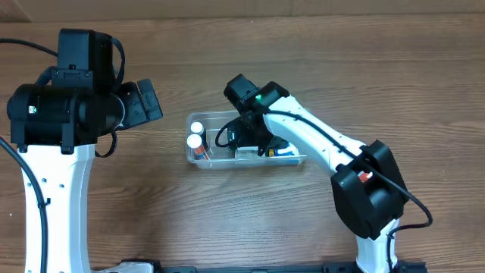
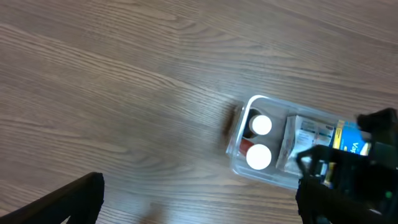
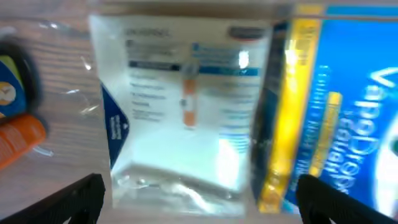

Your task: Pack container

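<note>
Container (image 1: 212,114) lies on the wooden table (image 1: 227,220), its long side running left to right in the overhead view. It is a clear, shallow tub.

Contents:
- At its left end, two bottles with white caps (image 1: 197,127) stand side by side, touching or nearly touching. The left wrist view shows them too (image 2: 261,125).
- One of these bottles has an orange body.
- Toward the middle of the container lies a clear packet (image 3: 186,106) with blue print.
- A blue and yellow box (image 3: 336,112) sits against the packet, on the side away from the bottles.

Right gripper (image 1: 246,140) hangs over the middle of the container, above the packet and the box. In its wrist view its fingers (image 3: 81,199) are spread wide with nothing between them. Contact with the contents cannot be confirmed, as the view is blurred.

Left gripper (image 1: 144,102) hovers above bare table, well apart from the left end of the container. Its fingers (image 2: 81,199) are spread wide and it carries nothing.
</note>
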Controlling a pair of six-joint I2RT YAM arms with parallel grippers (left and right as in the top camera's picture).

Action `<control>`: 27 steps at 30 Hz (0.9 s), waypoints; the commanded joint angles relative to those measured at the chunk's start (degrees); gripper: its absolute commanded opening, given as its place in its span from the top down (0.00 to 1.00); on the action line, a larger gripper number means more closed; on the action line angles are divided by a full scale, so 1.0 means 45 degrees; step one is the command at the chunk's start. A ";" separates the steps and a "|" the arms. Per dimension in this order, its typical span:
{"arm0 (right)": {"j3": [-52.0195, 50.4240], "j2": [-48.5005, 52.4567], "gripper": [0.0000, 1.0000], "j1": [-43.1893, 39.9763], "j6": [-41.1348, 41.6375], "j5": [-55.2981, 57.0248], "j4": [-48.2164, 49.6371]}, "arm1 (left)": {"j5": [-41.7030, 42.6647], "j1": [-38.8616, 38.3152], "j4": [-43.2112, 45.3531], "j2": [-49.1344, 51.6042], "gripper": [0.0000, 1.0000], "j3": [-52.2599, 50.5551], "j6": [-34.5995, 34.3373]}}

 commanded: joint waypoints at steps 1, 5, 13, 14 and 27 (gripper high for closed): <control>0.2016 -0.2365 0.00 -0.0525 0.0063 0.2064 -0.1073 | -0.0029 0.0049 -0.0102 0.0024 0.00 0.0165 0.0287; 0.3007 -0.4959 0.00 -0.1889 0.0350 0.3468 -0.2132 | -0.0039 0.0049 -0.0151 0.0019 0.00 0.0165 0.0384; 0.1676 -0.6348 0.00 -0.7762 -0.2089 0.2152 -0.4600 | -0.0034 0.0049 -0.0039 0.0024 0.00 0.0165 0.0418; 0.0971 -0.6329 0.00 -0.8116 -0.2725 0.1753 -0.4415 | -0.0034 0.0049 -0.0049 0.0024 0.00 0.0165 0.0418; -0.8752 -0.6324 0.00 -0.9573 -0.5877 0.0661 0.3288 | -0.0029 0.0049 -0.0015 0.0024 0.00 0.0165 0.0408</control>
